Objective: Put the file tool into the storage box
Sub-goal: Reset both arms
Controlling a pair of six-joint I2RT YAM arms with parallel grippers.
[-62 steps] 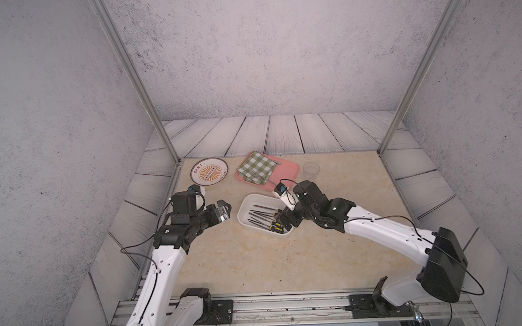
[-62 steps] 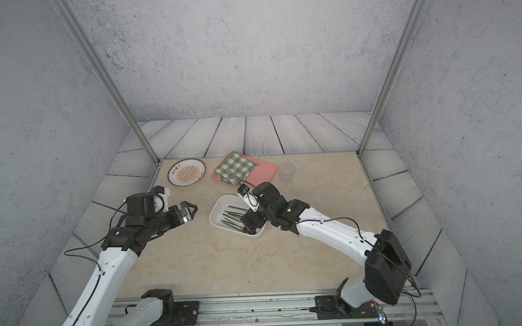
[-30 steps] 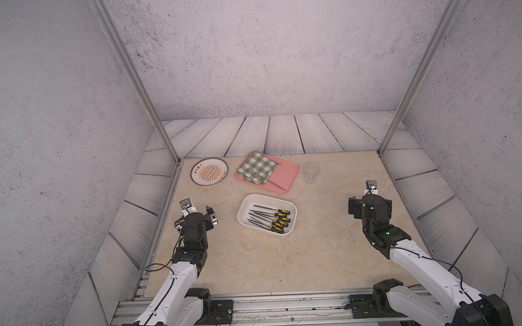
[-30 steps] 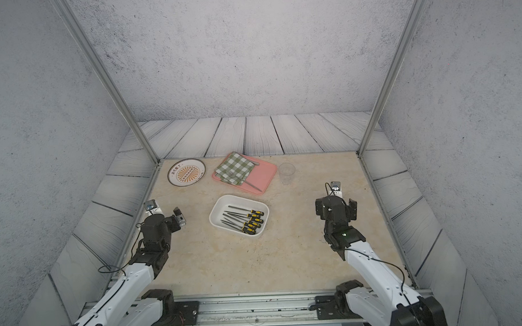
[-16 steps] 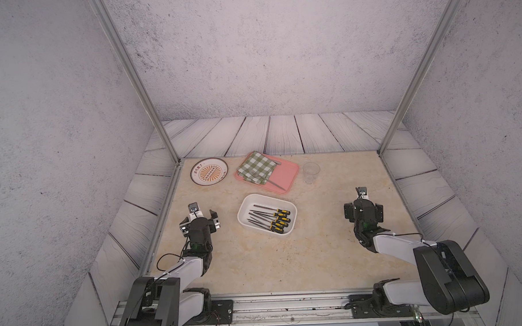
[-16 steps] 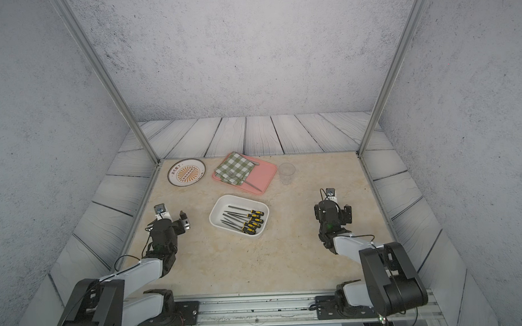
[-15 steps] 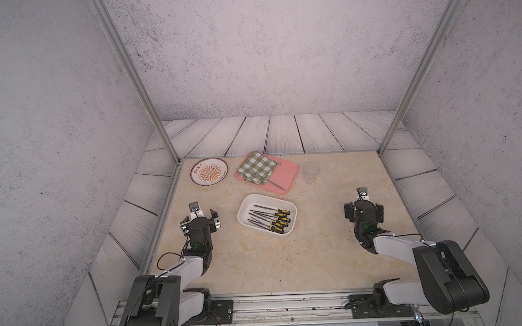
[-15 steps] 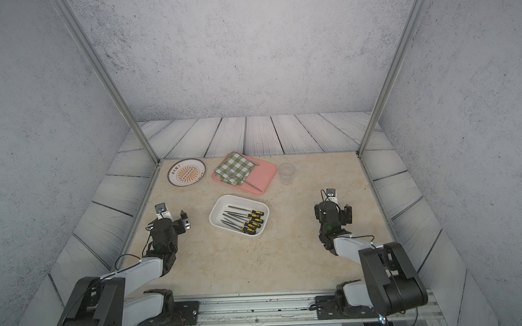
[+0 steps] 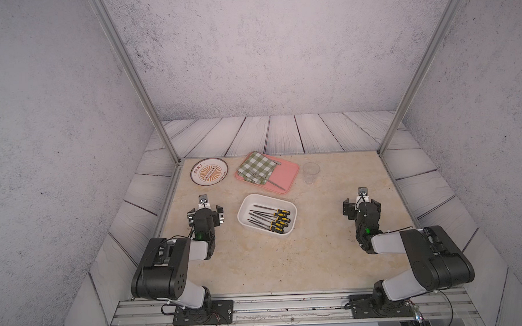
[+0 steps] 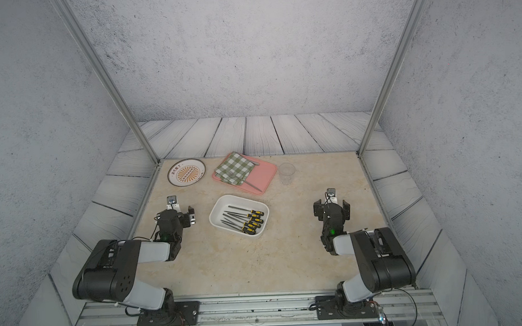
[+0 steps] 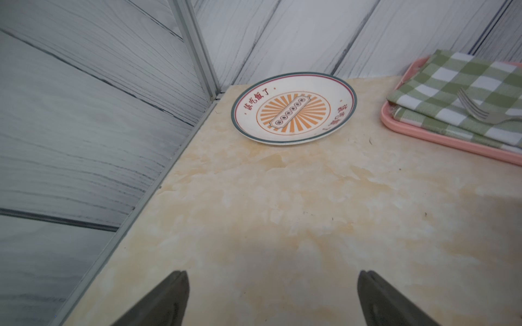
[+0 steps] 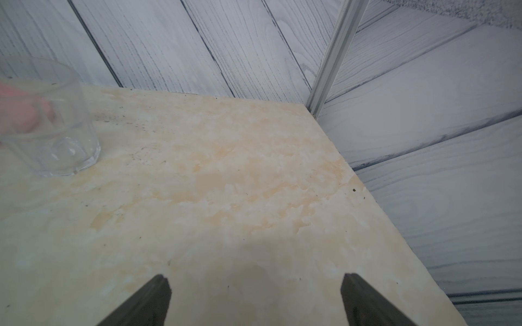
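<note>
Beige bench (image 9: 315, 227): files (image 9: 260, 215) are judged light, stiff, best gripped at handles (image 9: 282, 219); left pincer (image 9: 205, 215) and right pincer (image 9: 362, 208) are parted.

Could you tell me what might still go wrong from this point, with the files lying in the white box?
1. The clear glass stands just ahead of the open right gripper. Being transparent, it might be missed and knocked over on a reach forward.
2. The files lie loosely crossed in the shallow storage box, so a nudge to the box could spill them.
</note>
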